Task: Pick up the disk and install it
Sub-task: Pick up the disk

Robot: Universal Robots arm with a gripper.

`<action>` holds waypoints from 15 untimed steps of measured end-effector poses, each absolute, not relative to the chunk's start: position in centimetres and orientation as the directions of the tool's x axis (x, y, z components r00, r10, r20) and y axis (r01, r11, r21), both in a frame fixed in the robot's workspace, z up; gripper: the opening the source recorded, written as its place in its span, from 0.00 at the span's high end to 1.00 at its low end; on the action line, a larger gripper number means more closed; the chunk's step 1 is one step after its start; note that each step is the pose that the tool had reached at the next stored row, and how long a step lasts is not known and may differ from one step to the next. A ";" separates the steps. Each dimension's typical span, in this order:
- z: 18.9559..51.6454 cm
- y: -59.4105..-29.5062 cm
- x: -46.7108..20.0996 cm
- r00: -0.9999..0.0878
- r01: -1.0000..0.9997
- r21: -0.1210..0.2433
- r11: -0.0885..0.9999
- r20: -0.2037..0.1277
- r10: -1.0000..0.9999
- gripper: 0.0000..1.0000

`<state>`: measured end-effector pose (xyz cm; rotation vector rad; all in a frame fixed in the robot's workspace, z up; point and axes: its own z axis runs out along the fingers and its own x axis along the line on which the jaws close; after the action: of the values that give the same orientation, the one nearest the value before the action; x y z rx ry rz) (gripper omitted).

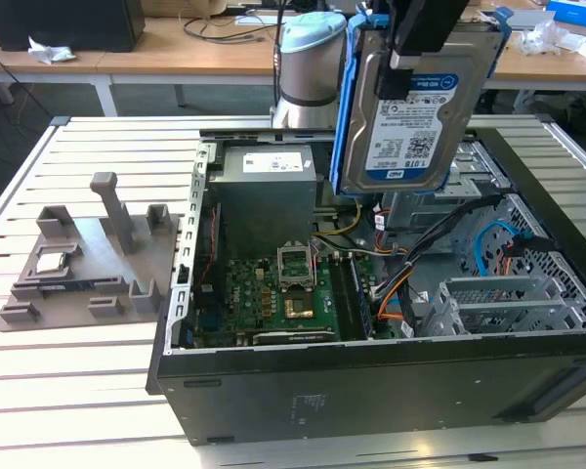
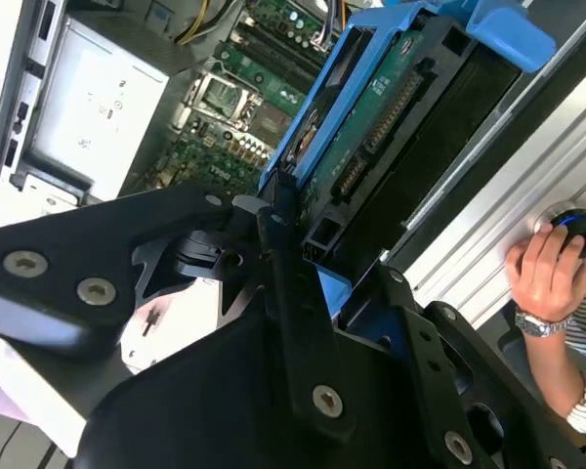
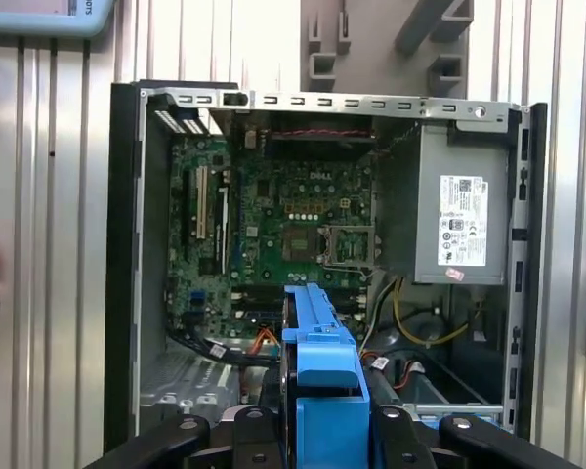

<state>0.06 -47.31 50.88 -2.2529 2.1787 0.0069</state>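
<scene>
While disk (image 1: 420, 117) aloft, hand (image 2: 552, 266) beside table (image 2: 483, 230)

- disk (image 1: 425, 98): silver-grey, white-and-blue label, blue side rails
- gripper (image 2: 322, 259): matte black
- motherboard (image 1: 273, 298): green
- power-supply box (image 1: 267, 195): plain grey
- tabletop (image 1: 78, 391): pale, ribbed in stripes
- computer case (image 1: 371, 396): black outside, silver inner frame

1. The disk (image 1: 410, 112) bears a white-and-blue label with barcodes; its print cannot be read.
2. The power supply (image 3: 449, 156) bears a white label; its small print cannot be read either.
</scene>
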 end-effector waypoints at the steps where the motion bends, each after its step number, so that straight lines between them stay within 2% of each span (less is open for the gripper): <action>1: 50.8 -47.7 0.4 0.034 -0.999 -0.002 -0.034 -0.008 -0.999 0.63; 15: 50.3 -51.8 2.6 0.034 -0.999 -0.002 -0.034 -0.001 -0.999 0.63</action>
<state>2.59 -51.83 50.28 -2.2569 2.1822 -0.0013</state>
